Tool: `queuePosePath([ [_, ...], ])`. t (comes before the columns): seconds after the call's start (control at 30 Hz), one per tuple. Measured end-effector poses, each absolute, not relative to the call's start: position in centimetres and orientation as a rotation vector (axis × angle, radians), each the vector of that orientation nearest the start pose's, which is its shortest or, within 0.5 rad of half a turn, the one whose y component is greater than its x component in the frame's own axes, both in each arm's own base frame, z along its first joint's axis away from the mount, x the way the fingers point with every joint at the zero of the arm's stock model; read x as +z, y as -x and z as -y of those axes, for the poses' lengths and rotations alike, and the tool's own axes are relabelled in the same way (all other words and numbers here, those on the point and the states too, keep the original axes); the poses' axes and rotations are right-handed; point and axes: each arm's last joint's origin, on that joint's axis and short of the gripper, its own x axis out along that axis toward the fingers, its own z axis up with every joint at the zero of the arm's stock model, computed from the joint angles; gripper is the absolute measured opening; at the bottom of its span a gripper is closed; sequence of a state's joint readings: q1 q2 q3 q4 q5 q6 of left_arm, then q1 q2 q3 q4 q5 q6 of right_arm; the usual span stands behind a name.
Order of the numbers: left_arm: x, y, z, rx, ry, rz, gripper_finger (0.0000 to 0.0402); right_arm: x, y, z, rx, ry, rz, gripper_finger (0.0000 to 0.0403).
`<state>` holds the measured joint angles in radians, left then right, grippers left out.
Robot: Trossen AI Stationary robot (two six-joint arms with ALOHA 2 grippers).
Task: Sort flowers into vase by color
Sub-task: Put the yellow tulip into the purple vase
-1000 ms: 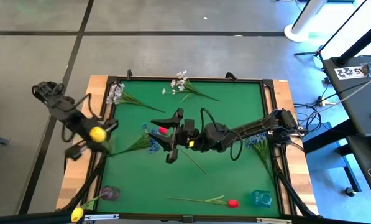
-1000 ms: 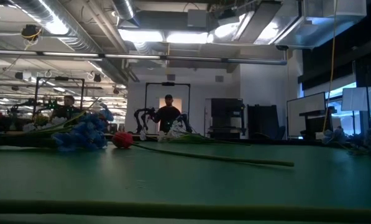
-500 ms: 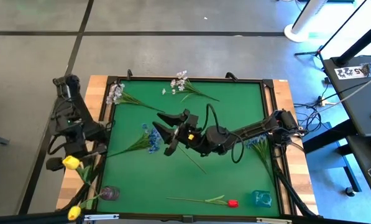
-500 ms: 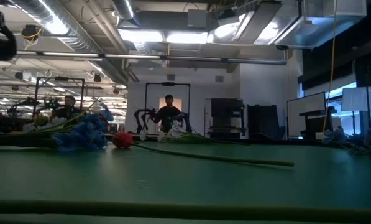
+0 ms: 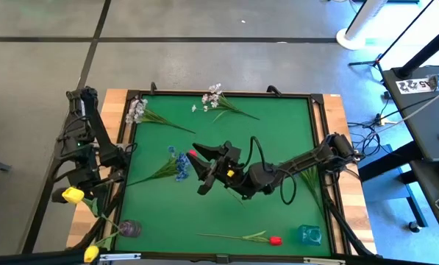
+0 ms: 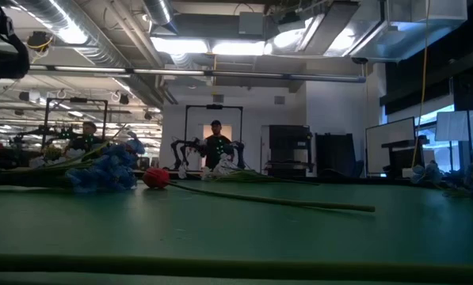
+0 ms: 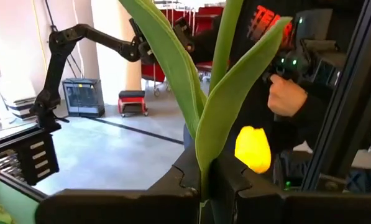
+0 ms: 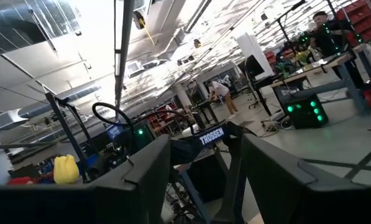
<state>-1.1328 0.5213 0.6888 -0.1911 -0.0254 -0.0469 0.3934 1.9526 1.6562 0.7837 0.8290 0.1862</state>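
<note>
My left gripper (image 7: 207, 186) is beyond the table's left edge (image 5: 87, 188), shut on a yellow tulip whose bloom (image 5: 73, 195) hangs outside the table. A second yellow tulip (image 5: 92, 253) leans out of the purple vase (image 5: 129, 228) at the near left corner. My right gripper (image 5: 200, 168) hovers open over mid-table, its fingers on either side of a red tulip (image 5: 193, 154) that lies flat beside a blue cluster (image 5: 179, 166). In the low view the red bloom (image 6: 157, 177) and its stem rest on the mat. Another red tulip (image 5: 274, 240) lies by the near edge. My left gripper pinches the yellow tulip's green stem (image 7: 205, 163) between its two fingers, where the long leaves (image 7: 173, 56) branch off. Stem and leaves stand up past the fingertips and leave the picture. The flower is lifted clear of the table.
A teal vase (image 5: 309, 235) stands at the near right corner. Two white sprays (image 5: 136, 110) (image 5: 213, 98) lie along the far edge, and blue flowers (image 5: 306, 171) lie by the right edge. Raised black rails frame the green mat (image 5: 278, 140). People stand in the room behind.
My left gripper has swung the yellow tulip from over the table's left edge outward and toward the near side, turning as it went; the bloom now hangs beyond the edge. My right gripper has stayed open and barely shifted.
</note>
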Motion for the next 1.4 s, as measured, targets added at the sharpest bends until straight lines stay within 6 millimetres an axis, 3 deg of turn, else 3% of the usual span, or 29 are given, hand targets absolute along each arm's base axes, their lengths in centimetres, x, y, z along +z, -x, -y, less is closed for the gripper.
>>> queuePosePath([
  [0.23,32.4,-5.2,10.5,-1.038,-0.029,-0.154,0.0006,37.4,-41.6,-16.2,-0.412,-0.478,0.433,0.0198],
  [0.73,33.6,-5.1,10.3,-1.038,0.029,-0.101,0.0006,37.3,-41.7,-16.1,-0.446,-0.471,0.425,0.0198],
  [1.03,33.5,-5.0,10.1,-1.035,0.04,-0.175,0.0006,37.0,-41.9,-16.1,-0.451,-0.447,0.391,0.0198],
  [1.4,32.5,-5.8,12.1,-1.044,0.075,-0.31,0.0007,36.7,-42.0,-16.2,-0.455,-0.429,0.362,0.0198],
])
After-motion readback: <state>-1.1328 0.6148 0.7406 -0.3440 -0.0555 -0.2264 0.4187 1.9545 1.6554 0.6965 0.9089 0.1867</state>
